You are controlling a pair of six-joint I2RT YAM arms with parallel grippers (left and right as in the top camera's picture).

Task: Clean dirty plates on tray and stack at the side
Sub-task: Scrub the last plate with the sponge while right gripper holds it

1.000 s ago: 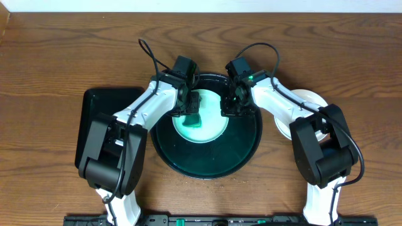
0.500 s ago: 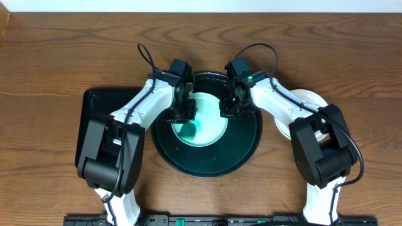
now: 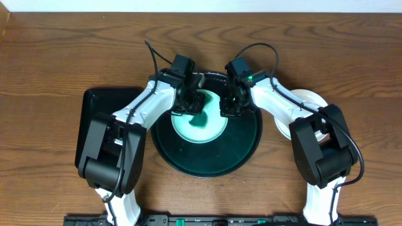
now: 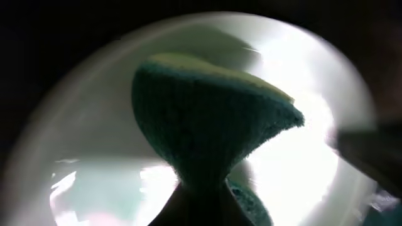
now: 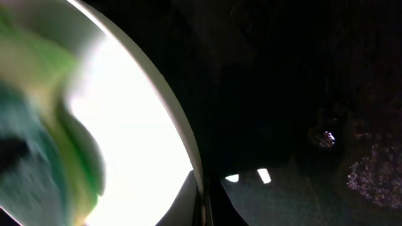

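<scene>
A pale mint-green plate (image 3: 210, 127) lies on the round dark tray (image 3: 245, 147). My left gripper (image 3: 193, 104) is shut on a green sponge (image 3: 200, 103) and presses it onto the middle of the plate. In the left wrist view the sponge (image 4: 207, 125) fills the middle, over the plate (image 4: 94, 157). My right gripper (image 3: 227, 108) is shut on the plate's right rim (image 5: 164, 116), with one finger on each side of it. A stack of white plates (image 3: 309, 98) sits right of the tray, partly hidden by the right arm.
A smaller black rectangular tray (image 3: 100, 116) lies on the wooden table left of the round tray, partly under my left arm. Both arms reach in over the far half of the round tray. Its dark floor (image 5: 301, 125) shows in the right wrist view.
My left gripper has swept the sponge across the plate, first slightly left, then back to the right. The right gripper has stayed on the rim.
</scene>
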